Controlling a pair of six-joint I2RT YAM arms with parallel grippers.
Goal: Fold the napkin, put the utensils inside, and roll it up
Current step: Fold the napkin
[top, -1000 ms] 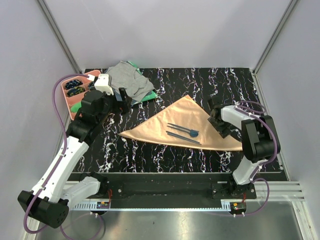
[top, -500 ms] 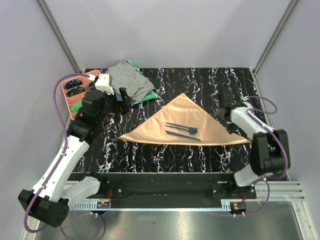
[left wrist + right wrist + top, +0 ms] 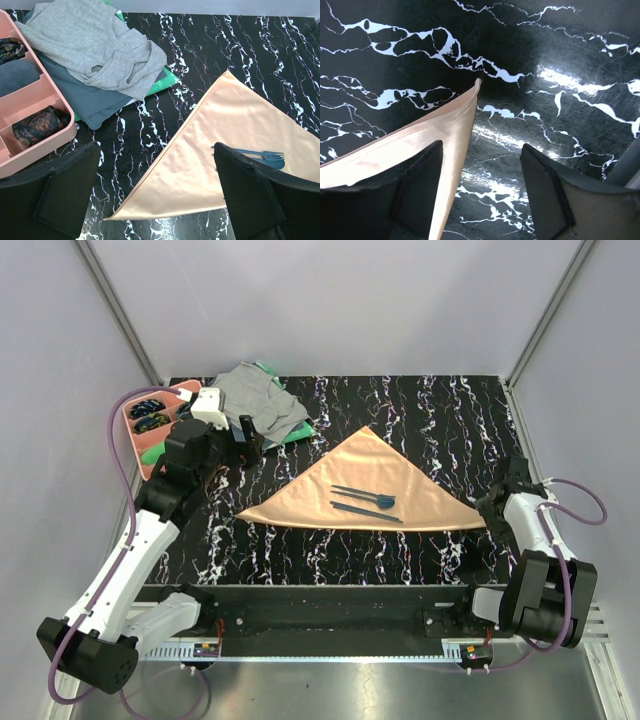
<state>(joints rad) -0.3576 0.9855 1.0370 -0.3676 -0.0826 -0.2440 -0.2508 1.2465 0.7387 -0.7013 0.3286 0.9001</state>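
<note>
Two claws hang released over a black, white-veined marble-pattern surface (image 3: 430, 410), neither gripping anything. Between them lies the large satiny peach-orange cloth napkin (image 3: 375, 462), folded into a flat triangle. The slim dark blue plastic utensils (image 3: 365, 502) rest near its middle.

The right claw (image 3: 482, 147) holds its fingers spread over the napkin's sharp corner. The tip lies just ahead of the claw, roughly in line with the gap. One cloth edge runs beneath the finger on the left of the wrist view, and whether that finger touches the cloth cannot be told.

The left claw (image 3: 155, 150) is open wider. Another napkin corner lies just ahead of it, and a blue fork shows beyond the finger on the right of its view. A pink compartment tray (image 3: 47, 142) sits just ahead of the other finger. Farther ahead, a crumpled grey cloth (image 3: 95, 50) is heaped over a green cloth (image 3: 168, 82).
</note>
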